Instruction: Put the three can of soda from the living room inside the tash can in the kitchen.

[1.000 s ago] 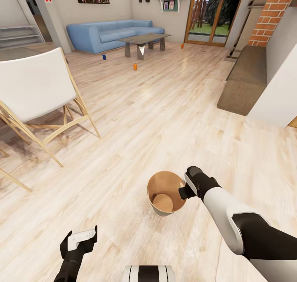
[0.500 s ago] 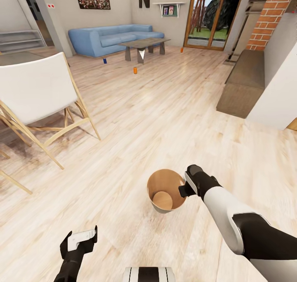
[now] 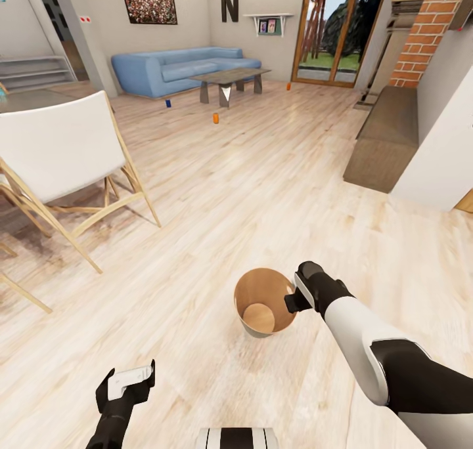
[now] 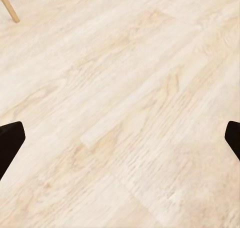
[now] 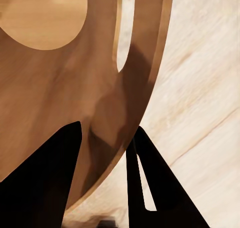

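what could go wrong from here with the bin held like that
1. The right gripper pinches only the thin rim of the trash can, one finger inside the wall and one outside; the bin could tilt or slip off while the robot drives.
2. The cans lie far ahead on the floor near the low table: blue can and two orange cans. The folding chair stands close beside the route.
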Robot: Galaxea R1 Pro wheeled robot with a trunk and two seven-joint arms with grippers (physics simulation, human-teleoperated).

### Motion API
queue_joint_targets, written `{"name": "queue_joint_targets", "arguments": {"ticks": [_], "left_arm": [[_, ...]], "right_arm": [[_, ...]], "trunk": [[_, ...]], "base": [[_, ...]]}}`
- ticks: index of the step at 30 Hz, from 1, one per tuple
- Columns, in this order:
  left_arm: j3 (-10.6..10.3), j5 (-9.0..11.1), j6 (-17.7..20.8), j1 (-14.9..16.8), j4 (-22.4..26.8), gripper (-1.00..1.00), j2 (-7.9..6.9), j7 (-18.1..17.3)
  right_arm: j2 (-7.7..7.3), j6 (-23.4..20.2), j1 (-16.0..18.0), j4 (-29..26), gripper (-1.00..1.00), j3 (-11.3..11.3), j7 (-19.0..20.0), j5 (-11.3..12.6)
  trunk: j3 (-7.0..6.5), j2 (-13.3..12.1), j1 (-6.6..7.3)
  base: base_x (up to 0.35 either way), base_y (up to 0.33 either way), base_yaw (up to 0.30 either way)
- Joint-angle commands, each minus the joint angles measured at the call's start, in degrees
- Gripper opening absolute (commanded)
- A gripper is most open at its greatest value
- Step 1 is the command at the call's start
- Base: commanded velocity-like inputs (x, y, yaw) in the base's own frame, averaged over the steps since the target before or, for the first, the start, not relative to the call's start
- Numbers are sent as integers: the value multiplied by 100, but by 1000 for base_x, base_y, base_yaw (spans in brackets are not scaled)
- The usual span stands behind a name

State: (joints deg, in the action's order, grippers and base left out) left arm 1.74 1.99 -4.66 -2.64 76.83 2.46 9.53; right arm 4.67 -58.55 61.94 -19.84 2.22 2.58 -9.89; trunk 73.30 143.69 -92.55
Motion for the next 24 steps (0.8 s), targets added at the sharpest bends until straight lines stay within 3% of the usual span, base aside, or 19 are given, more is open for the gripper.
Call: {"name": "queue_joint_targets", "arguments": {"ticks": [1, 24], "left_arm": [[0, -1, 0, 0, -1, 100, 0, -1], [-51, -5, 43, 0, -10, 100, -4, -21]], "right_arm": [[0, 1, 2, -2, -100, -10, 13, 84], [1, 1, 2, 1, -100, -10, -2, 84]], "trunk": [[-10, 0, 0], [-725, -31, 60]], "base": [[0, 0, 0], [0, 0, 0]]}}
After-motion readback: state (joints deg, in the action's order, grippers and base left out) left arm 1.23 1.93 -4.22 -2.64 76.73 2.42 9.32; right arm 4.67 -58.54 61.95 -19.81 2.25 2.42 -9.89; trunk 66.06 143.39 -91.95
